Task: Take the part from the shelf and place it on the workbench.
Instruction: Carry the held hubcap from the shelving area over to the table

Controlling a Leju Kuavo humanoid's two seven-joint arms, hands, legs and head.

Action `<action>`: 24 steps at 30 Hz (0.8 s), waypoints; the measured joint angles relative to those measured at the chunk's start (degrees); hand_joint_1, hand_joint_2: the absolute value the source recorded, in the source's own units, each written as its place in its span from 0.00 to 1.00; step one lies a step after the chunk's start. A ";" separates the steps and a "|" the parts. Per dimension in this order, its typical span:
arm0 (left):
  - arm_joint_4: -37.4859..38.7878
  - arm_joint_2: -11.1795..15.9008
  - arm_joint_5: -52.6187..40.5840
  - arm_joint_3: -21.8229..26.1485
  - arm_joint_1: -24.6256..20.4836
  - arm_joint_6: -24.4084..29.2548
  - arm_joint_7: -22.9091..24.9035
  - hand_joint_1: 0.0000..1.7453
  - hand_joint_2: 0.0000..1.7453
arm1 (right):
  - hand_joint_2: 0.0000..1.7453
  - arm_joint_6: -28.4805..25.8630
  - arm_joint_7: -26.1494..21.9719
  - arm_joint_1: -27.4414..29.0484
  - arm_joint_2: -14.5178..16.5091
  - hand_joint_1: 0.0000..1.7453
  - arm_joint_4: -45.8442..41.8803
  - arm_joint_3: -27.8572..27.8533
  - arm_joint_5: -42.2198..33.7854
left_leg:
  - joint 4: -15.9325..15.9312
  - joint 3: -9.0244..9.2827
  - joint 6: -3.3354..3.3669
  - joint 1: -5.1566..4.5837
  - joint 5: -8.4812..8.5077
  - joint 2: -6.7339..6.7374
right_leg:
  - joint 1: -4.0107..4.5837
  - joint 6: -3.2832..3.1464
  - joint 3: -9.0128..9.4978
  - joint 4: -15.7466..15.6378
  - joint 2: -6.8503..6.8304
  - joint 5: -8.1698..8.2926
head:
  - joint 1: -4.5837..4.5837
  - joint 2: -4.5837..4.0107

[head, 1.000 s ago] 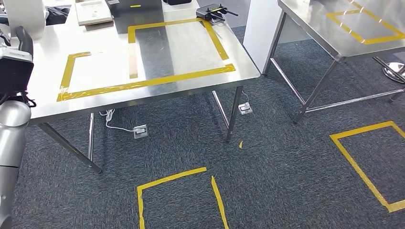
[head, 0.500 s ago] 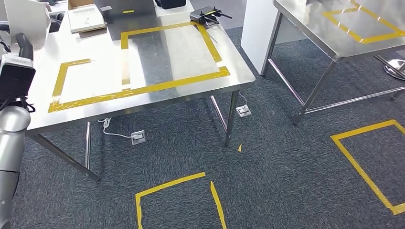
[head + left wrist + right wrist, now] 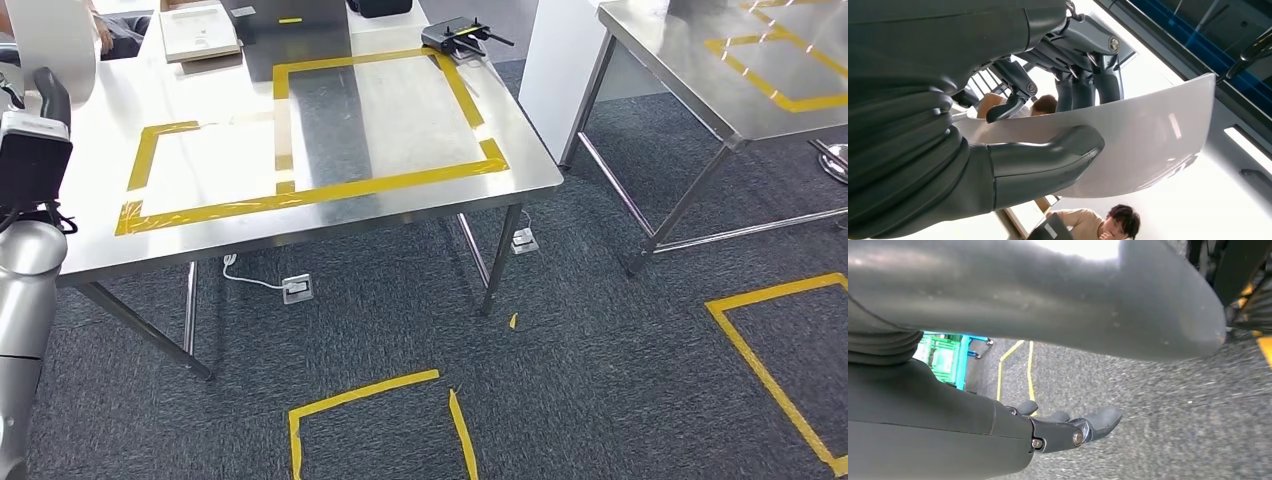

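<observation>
The left hand (image 3: 1013, 125) grips the part (image 3: 1143, 135), a curved white panel, thumb under it and fingers (image 3: 1088, 85) over its edge, raised at the robot's left beside the workbench (image 3: 90, 255). The bench carries yellow tape (image 3: 330, 190) outlines; a black device (image 3: 455, 35), perhaps a router, sits at its far edge. The right hand (image 3: 1068, 427) hangs over the carpet (image 3: 1158, 420), fingers spread, holding nothing.

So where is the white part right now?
In the left hand, raised: the white part sits pinched between thumb and fingers. The head view shows it top left, beside the workbench.
</observation>
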 joint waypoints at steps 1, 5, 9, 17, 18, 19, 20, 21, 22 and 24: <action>-0.03 -0.02 -0.01 0.00 -0.03 0.00 0.01 1.00 1.00 | 0.00 0.00 -0.02 -0.04 -0.02 0.00 0.00 0.00 -0.01 | -0.02 0.28 -0.25 -0.10 -0.35 -0.05 | 0.16 -0.30 1.22 -2.72 0.00 0.83 | 0.03 0.00; -0.28 -0.04 -0.01 0.01 -0.08 -0.01 0.03 1.00 1.00 | 0.00 0.00 0.04 -0.13 -0.02 0.00 0.00 0.00 0.00 | -0.22 0.89 -1.48 -0.19 -1.21 -0.07 | 0.12 -1.21 2.82 -4.75 0.07 0.08 | 0.01 0.00; -0.31 -0.03 -0.05 0.02 -0.26 -0.02 0.06 1.00 1.00 | 0.00 0.00 0.17 -0.18 0.00 0.00 0.00 -0.02 0.00 | 10.26 -4.61 -2.54 0.09 -5.40 0.19 | -0.27 -2.15 4.55 -5.48 0.11 -0.79 | -0.29 0.00; 0.27 -0.19 -0.56 0.01 -0.35 -0.08 0.19 1.00 1.00 | 0.00 0.02 -0.09 -0.10 -0.01 0.00 0.00 -0.07 -0.05 | 0.54 -4.11 -2.24 0.47 4.56 0.42 | -0.30 -0.66 8.53 -5.26 0.30 -4.59 | -0.19 0.00; 0.37 -0.25 -0.63 0.00 -0.50 -0.08 0.22 1.00 1.00 | 0.00 0.02 -0.22 -0.15 -0.02 0.00 0.00 -0.08 -0.07 | 0.06 -3.79 -1.71 0.34 3.90 0.38 | -0.18 -0.35 8.59 -5.20 0.29 -4.73 | -0.09 0.00; 0.39 -0.29 -0.68 0.00 -0.59 -0.09 0.25 1.00 1.00 | 0.00 0.01 -0.31 -0.19 -0.02 0.00 0.00 -0.09 -0.07 | -0.24 -3.60 -1.14 0.37 3.52 0.30 | -0.18 -0.11 8.69 -5.18 0.27 -4.81 | -0.01 0.00; 0.41 -0.34 -0.71 0.00 -0.65 -0.09 0.28 1.00 1.00 | 0.00 0.01 -0.22 -0.21 -0.02 0.00 0.00 -0.09 -0.07 | -0.30 -3.45 -0.75 0.42 3.35 0.24 | -0.19 0.15 8.69 -4.88 0.24 -4.91 | 0.09 0.00; 0.44 -0.38 -0.73 0.00 -0.77 -0.09 0.28 1.00 1.00 | 0.00 0.00 -0.09 -0.24 -0.02 0.00 0.00 -0.09 -0.08 | -0.35 -3.14 -0.34 0.48 3.13 0.20 | -0.21 0.40 8.26 -3.82 0.23 -5.23 | 0.13 0.00; 0.49 -0.45 -0.79 0.00 -0.91 -0.09 0.25 1.00 1.00 | 0.00 0.00 0.02 -0.29 -0.02 0.00 0.00 -0.09 -0.08 | -0.42 -2.77 0.00 0.55 2.93 0.17 | -0.28 0.65 7.05 -1.72 0.21 -5.89 | 0.16 0.00; 0.64 -0.68 -0.91 0.00 -1.10 -0.09 0.18 1.00 1.00 | 0.00 0.00 0.02 -0.33 -0.02 0.00 0.00 -0.09 -0.08 | -0.48 -2.19 0.50 0.50 2.36 0.20 | -0.35 0.98 2.50 5.39 0.21 -8.19 | 0.23 -0.01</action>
